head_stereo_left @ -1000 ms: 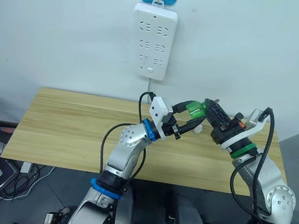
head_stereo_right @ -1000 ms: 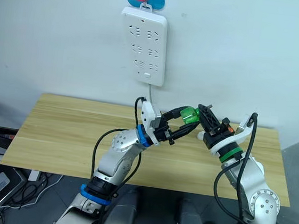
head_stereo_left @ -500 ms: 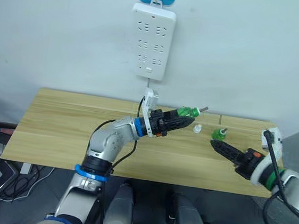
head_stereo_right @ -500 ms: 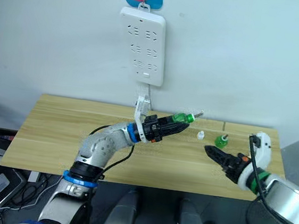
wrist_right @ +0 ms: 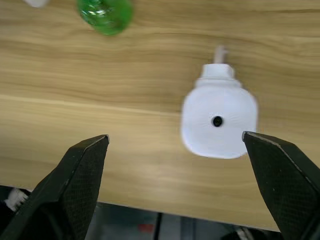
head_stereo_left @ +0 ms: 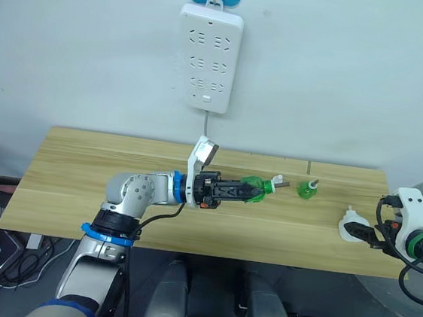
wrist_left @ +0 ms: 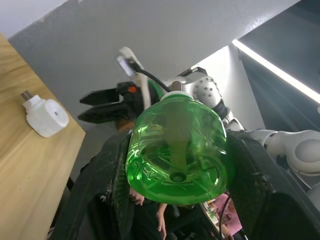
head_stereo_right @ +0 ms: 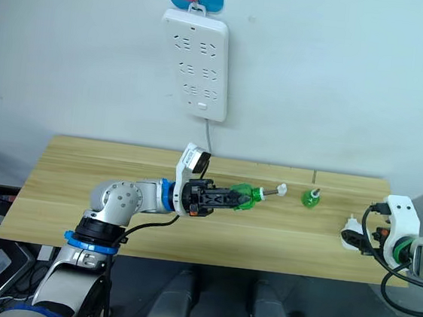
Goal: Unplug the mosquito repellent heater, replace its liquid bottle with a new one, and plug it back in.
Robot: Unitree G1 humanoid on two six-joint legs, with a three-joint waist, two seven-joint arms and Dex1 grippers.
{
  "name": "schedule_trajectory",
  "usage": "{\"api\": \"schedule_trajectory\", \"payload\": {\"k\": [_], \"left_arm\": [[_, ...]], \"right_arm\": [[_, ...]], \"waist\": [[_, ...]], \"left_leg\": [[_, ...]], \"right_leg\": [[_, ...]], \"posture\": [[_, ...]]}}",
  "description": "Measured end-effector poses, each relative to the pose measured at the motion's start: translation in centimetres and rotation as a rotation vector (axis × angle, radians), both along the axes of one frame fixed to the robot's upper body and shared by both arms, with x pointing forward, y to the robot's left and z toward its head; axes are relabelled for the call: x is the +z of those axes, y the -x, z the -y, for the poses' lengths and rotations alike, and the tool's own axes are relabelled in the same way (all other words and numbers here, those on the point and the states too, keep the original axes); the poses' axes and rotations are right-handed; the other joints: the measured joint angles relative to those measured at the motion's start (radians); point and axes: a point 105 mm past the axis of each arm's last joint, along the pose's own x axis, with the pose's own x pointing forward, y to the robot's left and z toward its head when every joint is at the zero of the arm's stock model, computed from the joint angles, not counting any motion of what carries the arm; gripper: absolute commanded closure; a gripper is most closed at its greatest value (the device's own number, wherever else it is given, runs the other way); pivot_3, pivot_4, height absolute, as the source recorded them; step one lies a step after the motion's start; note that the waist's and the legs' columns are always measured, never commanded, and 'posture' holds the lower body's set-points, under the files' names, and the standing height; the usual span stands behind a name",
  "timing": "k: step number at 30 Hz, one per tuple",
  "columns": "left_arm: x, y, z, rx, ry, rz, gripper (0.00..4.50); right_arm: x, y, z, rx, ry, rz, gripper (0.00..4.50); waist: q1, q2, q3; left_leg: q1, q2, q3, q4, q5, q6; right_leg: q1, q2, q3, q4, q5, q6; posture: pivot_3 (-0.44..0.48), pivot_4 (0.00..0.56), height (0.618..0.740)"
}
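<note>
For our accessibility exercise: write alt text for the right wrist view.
A white mosquito repellent heater lies on the wooden table, round hole facing up, between the right tool's wide-open black fingers. A green bottle sits beyond.

Clear green bottle [wrist_left: 175, 150] between black fingers [wrist_left: 97, 185]; second green bottle [head_stereo_left: 307, 190]. White heater [wrist_right: 219, 117], white power strip [head_stereo_left: 208, 56], pale striped-grain wooden table [head_stereo_left: 80, 182], pale grey wall [head_stereo_left: 356, 75].

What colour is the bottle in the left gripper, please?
Translucent green bottle; clearest in the left wrist view.
</note>
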Motion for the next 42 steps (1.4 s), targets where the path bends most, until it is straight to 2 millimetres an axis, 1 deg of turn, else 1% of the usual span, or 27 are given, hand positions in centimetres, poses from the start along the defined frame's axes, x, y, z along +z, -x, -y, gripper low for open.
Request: {"api": "schedule_trajectory", "payload": {"k": [4,6,10,15,19,28,30,39,42], "left_arm": [[-0.5,0.6,-0.5,-0.001,-0.009,-0.011,2.17],[-0.6,0.7,-0.6,0.003,-0.011,-0.014,2.17],[-0.5,0.9,-0.4,0.003,-0.019,-0.004,2.17],[-0.3,1.3,-0.4,-0.006,-0.012,0.005,2.17],[-0.4,1.3,-0.5,-0.002,-0.021,0.003,2.17],[-0.5,1.3,-0.8,0.008,-0.041,0.004,2.17],[-0.5,1.3,-0.8,0.011,-0.04,0.006,2.17],[-0.6,1.4,-1.0,0.014,-0.048,0.01,2.17],[-0.8,1.4,-1.1,0.017,-0.055,0.008,2.17]], "right_arm": [[-0.5,-0.6,1.5,-0.017,0.05,-0.031,0.03],[-0.6,-1.0,1.8,-0.023,0.052,-0.039,0.03],[-1.4,-1.7,1.2,-0.031,0.007,-0.067,0.03],[-1.8,-2.0,1.9,-0.048,0.024,-0.089,0.03],[-2.5,-2.1,2.5,-0.067,0.031,-0.112,0.03],[-3.6,-3.0,2.3,-0.057,0.031,-0.129,0.03],[-3.9,-3.1,2.2,-0.05,0.034,-0.131,0.03],[-4.9,-3.8,2.9,-0.037,0.058,-0.131,0.03],[-5.2,-3.8,2.9,-0.028,0.048,-0.133,0.62]], "waist": [[0.002,0.0,0.001],[0.002,0.0,0.001],[0.002,-0.001,0.001],[0.005,-0.001,0.002],[0.005,-0.001,0.003],[0.005,0.0,0.004],[0.006,0.0,0.004],[0.007,-0.002,0.01],[0.007,-0.002,0.013]], "left_leg": [[0.0,0.0,0.0,-0.001,0.0,0.0],[0.0,0.0,0.0,-0.001,0.0,0.0],[0.0,0.0,0.0,-0.001,0.0,0.0],[0.0,0.0,0.0,-0.001,0.0,0.0],[0.0,0.0,0.0,-0.001,0.0,0.0],[0.0,0.0,0.001,-0.002,0.0,0.0],[0.0,0.0,0.001,-0.002,0.0,0.0],[0.0,0.0,0.001,-0.002,0.0,0.0],[0.0,0.0,0.001,-0.002,0.0,0.0]], "right_leg": [[0.0,0.0,0.0,0.0,0.0,0.0],[0.0,0.0,0.0,0.0,0.0,0.0],[0.0,0.0,0.0,0.0,0.0,0.0],[0.0,0.0,0.0,0.0,0.0,0.0],[0.0,0.0,0.0,0.0,0.0,0.0],[-0.001,0.0,0.0,-0.001,0.0,0.0],[-0.001,0.0,0.001,-0.001,0.0,0.0],[-0.002,0.0,0.001,-0.001,0.0,0.0],[-0.002,0.0,0.001,-0.001,0.0,0.0]], "posture": [[0.207,0.355,0.74],[0.213,0.355,0.74],[0.225,0.361,0.74],[0.233,0.362,0.74],[0.237,0.367,0.74],[0.239,0.368,0.74],[0.243,0.375,0.74],[0.253,0.378,0.74],[0.253,0.378,0.74]]}}
